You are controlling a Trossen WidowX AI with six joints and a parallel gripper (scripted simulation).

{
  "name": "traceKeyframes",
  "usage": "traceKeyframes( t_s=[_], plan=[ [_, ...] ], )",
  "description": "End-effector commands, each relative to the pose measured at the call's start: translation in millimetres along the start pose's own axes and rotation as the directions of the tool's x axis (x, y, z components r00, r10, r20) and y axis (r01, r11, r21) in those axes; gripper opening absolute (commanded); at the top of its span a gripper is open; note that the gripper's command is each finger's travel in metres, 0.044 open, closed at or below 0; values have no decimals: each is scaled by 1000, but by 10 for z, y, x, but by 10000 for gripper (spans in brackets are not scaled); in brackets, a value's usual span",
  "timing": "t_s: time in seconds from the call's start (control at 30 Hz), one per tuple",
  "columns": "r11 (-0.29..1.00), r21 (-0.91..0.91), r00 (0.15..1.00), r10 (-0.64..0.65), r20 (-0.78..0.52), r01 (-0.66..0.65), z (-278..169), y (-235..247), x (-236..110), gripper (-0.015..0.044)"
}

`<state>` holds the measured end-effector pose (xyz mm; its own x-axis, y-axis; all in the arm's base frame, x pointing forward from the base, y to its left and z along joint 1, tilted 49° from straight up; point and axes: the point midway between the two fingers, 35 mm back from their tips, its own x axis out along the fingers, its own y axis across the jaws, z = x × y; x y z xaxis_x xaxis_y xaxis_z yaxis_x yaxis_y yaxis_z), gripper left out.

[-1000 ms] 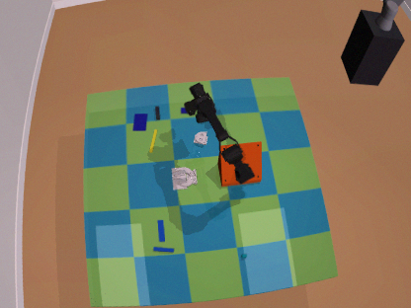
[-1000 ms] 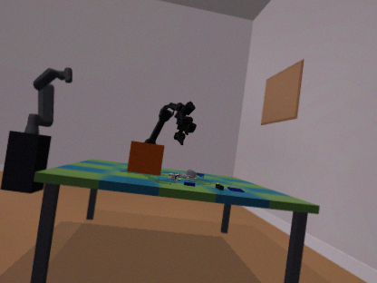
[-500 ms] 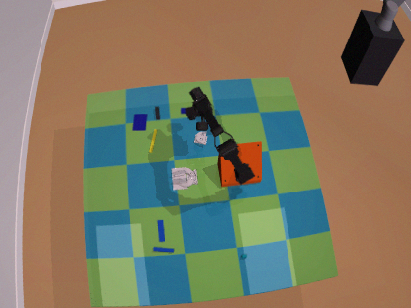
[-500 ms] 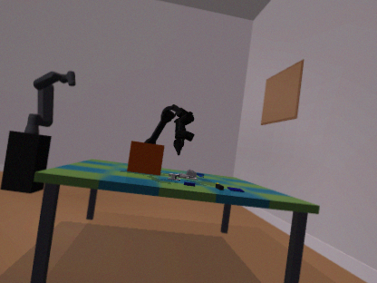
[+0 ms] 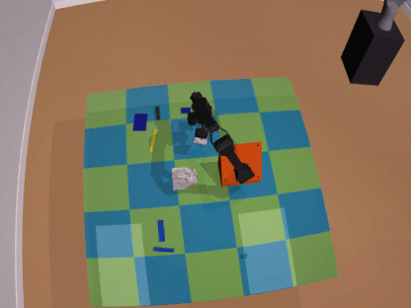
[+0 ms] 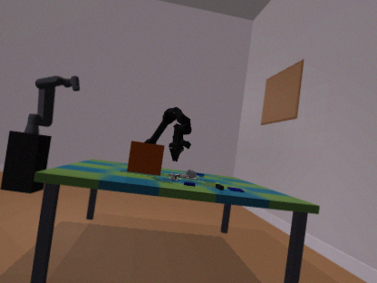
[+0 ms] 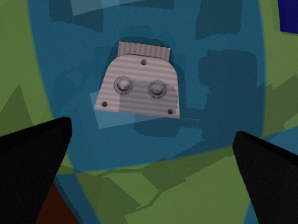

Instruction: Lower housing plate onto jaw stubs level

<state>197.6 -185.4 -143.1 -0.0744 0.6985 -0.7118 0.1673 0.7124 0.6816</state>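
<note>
Currently, a black robot arm (image 5: 223, 142) (image 6: 157, 133) reaches from an orange block (image 5: 254, 163) (image 6: 145, 158) over a green-and-blue checkered tabletop (image 5: 206, 227) (image 6: 129, 186) (image 7: 210, 190). Its claw (image 5: 201, 134) (image 6: 175, 159) (image 7: 156, 133) points down, wide open and holding nothing. Below it, the pale housing plate (image 5: 200, 141) (image 6: 174, 177) (image 7: 142, 75), with two round bosses and three small holes, lies on a blue square. Well apart from the plate is a larger whitish assembly (image 5: 184, 178) (image 6: 191, 173); its jaws and pins are too small to make out.
</note>
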Motion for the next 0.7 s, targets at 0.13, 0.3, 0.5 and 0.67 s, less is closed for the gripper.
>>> traceKeyframes(
  t_s=[0.13, 0.3, 0.5, 0.67],
  plan=[
    [998, 40, 999, 43, -19, -42, -27, 61, 86, 440],
    [998, 39, 999, 45, -19, -44, -54, 95, 447, 440],
    [998, 39, 999, 45, -19, -44, -56, 97, 462, 440],
    [998, 39, 999, 45, -19, -44, -56, 97, 462, 440]
  ],
)
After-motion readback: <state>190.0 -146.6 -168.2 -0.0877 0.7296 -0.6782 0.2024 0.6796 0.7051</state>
